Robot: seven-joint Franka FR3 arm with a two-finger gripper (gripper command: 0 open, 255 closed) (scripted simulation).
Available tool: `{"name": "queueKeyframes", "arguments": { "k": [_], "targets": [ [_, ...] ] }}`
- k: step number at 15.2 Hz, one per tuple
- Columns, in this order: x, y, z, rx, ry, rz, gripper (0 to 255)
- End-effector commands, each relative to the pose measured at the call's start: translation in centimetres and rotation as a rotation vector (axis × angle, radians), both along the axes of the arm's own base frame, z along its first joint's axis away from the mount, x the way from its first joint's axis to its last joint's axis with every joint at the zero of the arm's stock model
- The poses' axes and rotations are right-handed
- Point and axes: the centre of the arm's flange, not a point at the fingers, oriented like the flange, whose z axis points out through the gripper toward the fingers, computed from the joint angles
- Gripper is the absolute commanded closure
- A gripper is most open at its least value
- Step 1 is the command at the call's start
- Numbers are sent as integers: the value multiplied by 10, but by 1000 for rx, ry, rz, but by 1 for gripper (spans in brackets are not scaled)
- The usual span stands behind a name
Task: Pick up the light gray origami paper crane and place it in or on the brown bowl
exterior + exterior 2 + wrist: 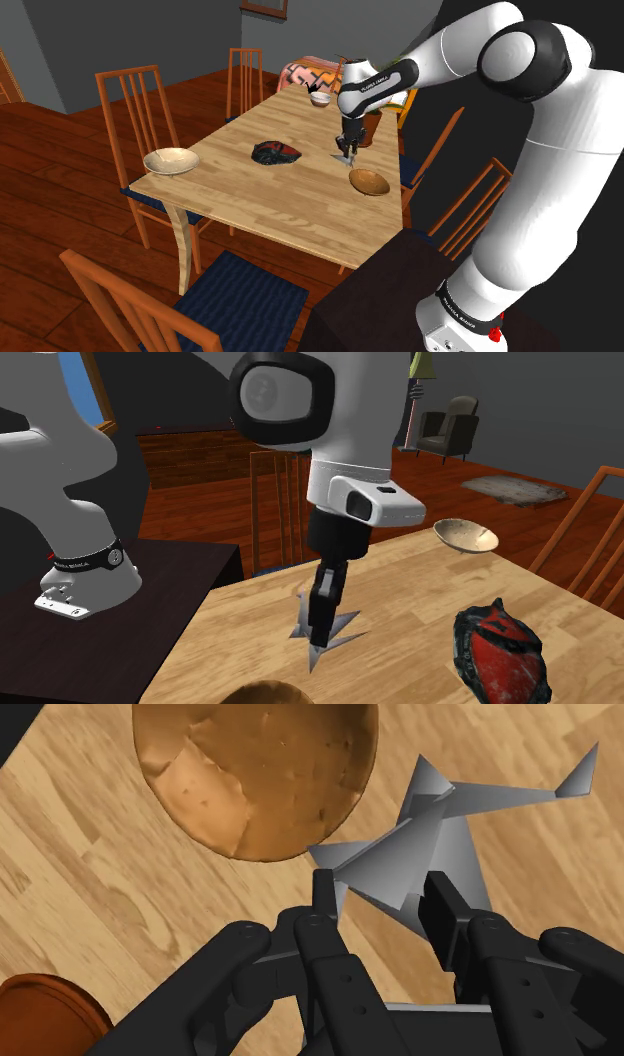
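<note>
A light wooden tabletop in a dining room with dark wood flooring carries the work. The light gray paper crane sits on it just beside the brown bowl. The pincer stands over the crane, partly open. Its fingers flank the central folds without visibly squeezing them, and nothing is held. The crane looks nearly weightless, thin and easily crushed, with flimsy wing tips. The thicker folded body is likely the best hold, closed on gently so the paper neither creases nor slips.
</note>
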Motion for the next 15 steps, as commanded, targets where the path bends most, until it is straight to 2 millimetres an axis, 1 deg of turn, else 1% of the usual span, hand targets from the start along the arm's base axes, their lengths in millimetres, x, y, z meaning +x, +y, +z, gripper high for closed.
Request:
{"name": "queueKeyframes", "arguments": {
  "k": [1,7,8,15],
  "targets": [
    [-15,-22,4,0,0,1,255],
    [-55,-91,7,0,0,1,255],
    [-65,-107,8,0,0,1,255],
    [-65,-107,-29,0,0,1,255]
  ]
}}
